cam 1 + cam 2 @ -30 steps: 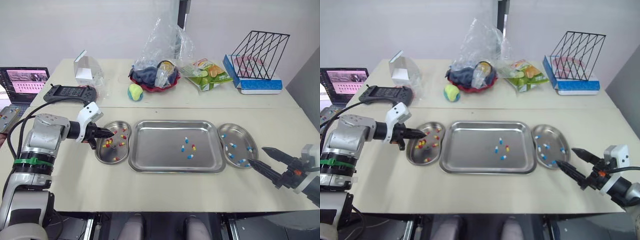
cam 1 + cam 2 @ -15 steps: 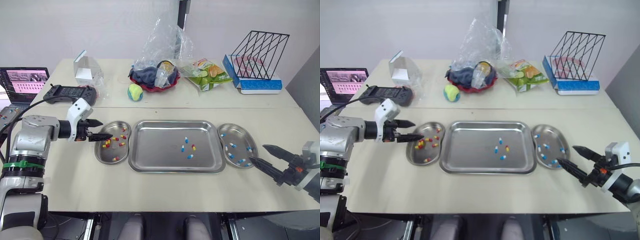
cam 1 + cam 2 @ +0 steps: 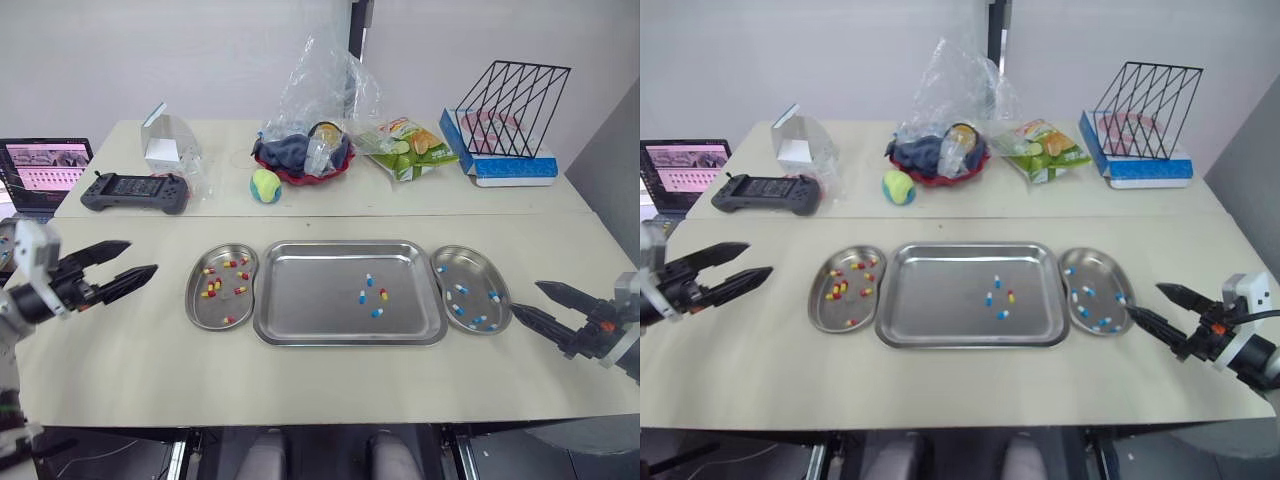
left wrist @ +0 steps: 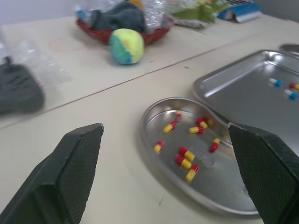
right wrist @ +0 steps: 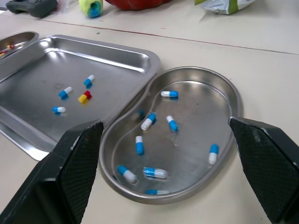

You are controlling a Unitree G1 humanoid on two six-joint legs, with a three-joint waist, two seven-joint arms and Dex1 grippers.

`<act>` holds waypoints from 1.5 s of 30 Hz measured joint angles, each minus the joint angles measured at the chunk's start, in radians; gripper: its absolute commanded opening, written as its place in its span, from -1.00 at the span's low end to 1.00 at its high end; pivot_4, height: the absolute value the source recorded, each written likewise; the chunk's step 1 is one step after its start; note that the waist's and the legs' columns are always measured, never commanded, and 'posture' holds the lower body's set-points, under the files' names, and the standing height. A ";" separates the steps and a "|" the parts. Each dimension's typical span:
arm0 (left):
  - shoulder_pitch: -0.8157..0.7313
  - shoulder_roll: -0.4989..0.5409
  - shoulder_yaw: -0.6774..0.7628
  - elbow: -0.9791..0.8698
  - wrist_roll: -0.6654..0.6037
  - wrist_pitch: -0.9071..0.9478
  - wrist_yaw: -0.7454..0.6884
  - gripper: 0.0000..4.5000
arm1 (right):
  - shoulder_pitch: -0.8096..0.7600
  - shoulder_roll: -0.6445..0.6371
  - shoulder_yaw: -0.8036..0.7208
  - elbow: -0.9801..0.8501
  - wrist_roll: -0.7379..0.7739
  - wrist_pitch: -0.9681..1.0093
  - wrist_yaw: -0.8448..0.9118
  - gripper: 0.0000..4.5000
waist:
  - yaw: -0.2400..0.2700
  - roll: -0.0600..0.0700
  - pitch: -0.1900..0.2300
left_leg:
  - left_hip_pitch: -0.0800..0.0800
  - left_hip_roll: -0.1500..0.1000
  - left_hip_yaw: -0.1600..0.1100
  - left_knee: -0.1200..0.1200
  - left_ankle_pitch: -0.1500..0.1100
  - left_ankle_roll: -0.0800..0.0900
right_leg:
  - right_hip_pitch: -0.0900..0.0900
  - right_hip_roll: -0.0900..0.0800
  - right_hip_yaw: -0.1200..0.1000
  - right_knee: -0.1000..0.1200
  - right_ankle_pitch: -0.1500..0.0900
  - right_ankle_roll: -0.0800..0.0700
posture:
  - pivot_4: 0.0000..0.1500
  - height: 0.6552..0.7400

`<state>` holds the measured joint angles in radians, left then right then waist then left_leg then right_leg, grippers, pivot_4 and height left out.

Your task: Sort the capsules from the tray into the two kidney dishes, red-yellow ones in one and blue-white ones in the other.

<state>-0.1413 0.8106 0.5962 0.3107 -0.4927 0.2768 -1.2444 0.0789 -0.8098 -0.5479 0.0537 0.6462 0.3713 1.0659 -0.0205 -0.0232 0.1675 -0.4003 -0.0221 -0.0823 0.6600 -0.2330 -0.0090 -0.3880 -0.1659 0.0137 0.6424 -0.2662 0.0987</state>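
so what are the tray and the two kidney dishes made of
The tray looks like stainless steel or a similar polished metal: silver-grey, bright reflections along its raised rim. The left kidney dish and the right kidney dish seem the same metal, with glare on their curved walls.

A pale beige table (image 3: 300, 385), a seam (image 3: 420, 214) crossing its middle, stands before a plain white wall (image 3: 150, 50), with a dark pole (image 3: 360, 14) behind its far edge and a grey panel (image 3: 612, 150) beside its right end.
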 measured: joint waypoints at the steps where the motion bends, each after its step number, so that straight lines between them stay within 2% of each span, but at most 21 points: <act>1: 0.029 -0.016 0.010 -0.001 -0.005 -0.015 0.005 0.99 | -0.007 0.003 0.002 0.014 -0.004 -0.005 0.001 1.00 | 0.004 0.000 0.000 | 0.000 0.000 0.000 0.000 0.000 0.000 | 0.000 0.000 0.000 0.000 0.000 0.000 | 1.00 0.87; 10: 0.141 -0.066 0.052 -0.002 -0.028 -0.131 0.041 0.99 | -0.047 0.019 0.028 0.073 -0.035 -0.043 0.006 1.00 | 0.007 0.000 0.000 | 0.001 0.000 0.000 0.000 0.000 0.000 | 0.001 0.000 0.000 0.000 0.000 0.000 | 1.00 0.87; 27: 0.159 -0.066 0.048 -0.010 -0.062 -0.209 0.027 0.99 | -0.063 0.014 0.028 0.078 -0.043 -0.044 0.024 1.00 | 0.007 0.000 0.000 | 0.001 0.000 0.000 0.000 0.000 0.000 | 0.000 0.000 0.000 0.000 0.000 -0.001 | 1.00 0.87; 35: 0.145 0.001 0.033 -0.043 -0.123 -0.110 -0.038 0.99 | -0.074 -0.001 0.029 0.086 -0.046 -0.043 0.031 1.00 | 0.007 0.000 0.000 | 0.001 0.000 0.000 0.000 0.000 0.000 | 0.000 0.000 0.000 0.000 0.000 -0.001 | 1.00 0.87; 41: 0.134 0.029 -0.001 -0.169 -0.177 -0.019 -0.064 0.99 | -0.078 -0.008 0.032 0.083 -0.045 -0.032 0.038 1.00 | 0.004 0.000 0.000 | 0.001 0.000 0.000 0.000 0.000 0.000 | 0.000 0.000 0.000 0.000 0.000 -0.001 | 1.00 0.87; 45: 0.149 0.025 -0.090 -0.334 -0.189 0.032 -0.068 0.99 | -0.074 -0.008 0.071 -0.049 -0.039 0.008 0.031 1.00 | 0.003 0.000 0.000 | 0.001 0.001 0.000 0.000 0.000 0.000 | 0.000 0.001 0.000 0.000 0.000 -0.001 | 1.00 0.87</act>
<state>0.0074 0.8354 0.5060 -0.0236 -0.6814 0.3091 -1.3122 0.0046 -0.8178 -0.4770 0.0046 0.6076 0.3795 1.0966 -0.0171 -0.0230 0.1675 -0.3993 -0.0212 -0.0820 0.6596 -0.2331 -0.0092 -0.3878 -0.1651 0.0140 0.6425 -0.2665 0.0975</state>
